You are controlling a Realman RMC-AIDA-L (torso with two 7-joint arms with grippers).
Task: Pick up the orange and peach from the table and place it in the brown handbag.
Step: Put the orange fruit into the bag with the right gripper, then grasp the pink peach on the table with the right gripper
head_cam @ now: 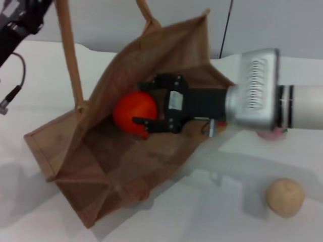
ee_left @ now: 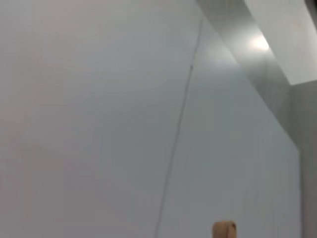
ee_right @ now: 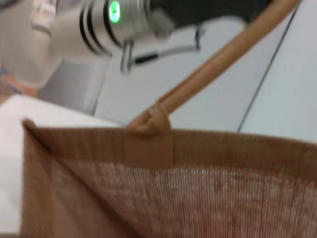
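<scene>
The brown handbag [head_cam: 101,166] lies open on the white table, mouth towards me. One long handle [head_cam: 68,55] is pulled straight up towards my left arm [head_cam: 15,22] at the top left. My right gripper [head_cam: 144,104] reaches into the bag's mouth, opening around the orange [head_cam: 130,112] and letting it go inside. The peach [head_cam: 271,134] shows only as a pink edge under my right forearm. The right wrist view shows the bag's woven wall [ee_right: 198,188] and the raised handle [ee_right: 218,59]. The left wrist view shows only a handle tip [ee_left: 224,229].
A beige matte ball [head_cam: 285,197] lies on the table at the front right. My right forearm [head_cam: 262,96] spans the table from the right. A thin dark seam runs down the back wall.
</scene>
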